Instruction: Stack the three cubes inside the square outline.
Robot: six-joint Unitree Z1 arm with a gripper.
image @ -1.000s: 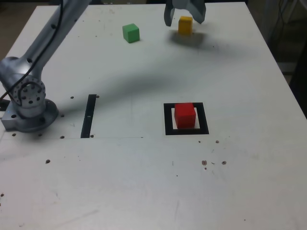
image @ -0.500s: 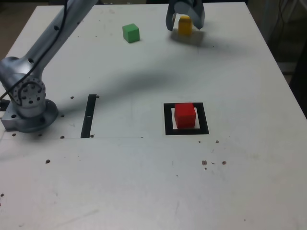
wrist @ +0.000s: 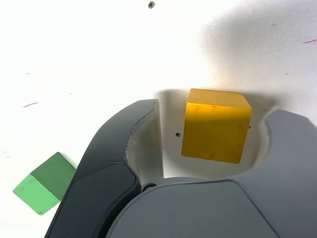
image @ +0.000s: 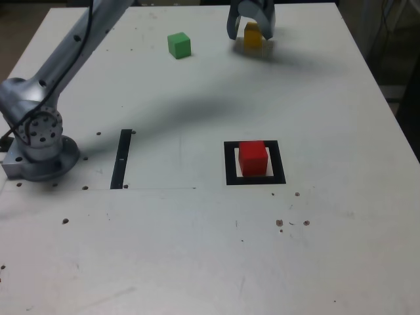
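The red cube point(image: 252, 157) sits inside the square outline point(image: 230, 163), while the gripper point(image: 250, 25) straddles the plain yellow cube point(wrist: 216, 125), jaws open, not yet gripping.

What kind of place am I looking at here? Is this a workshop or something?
Probably a robotics lab test bench. A grey robot arm is bolted onto a plain white table, its gripper around a yellow cube, with a red cube already inside a taped black square outline.
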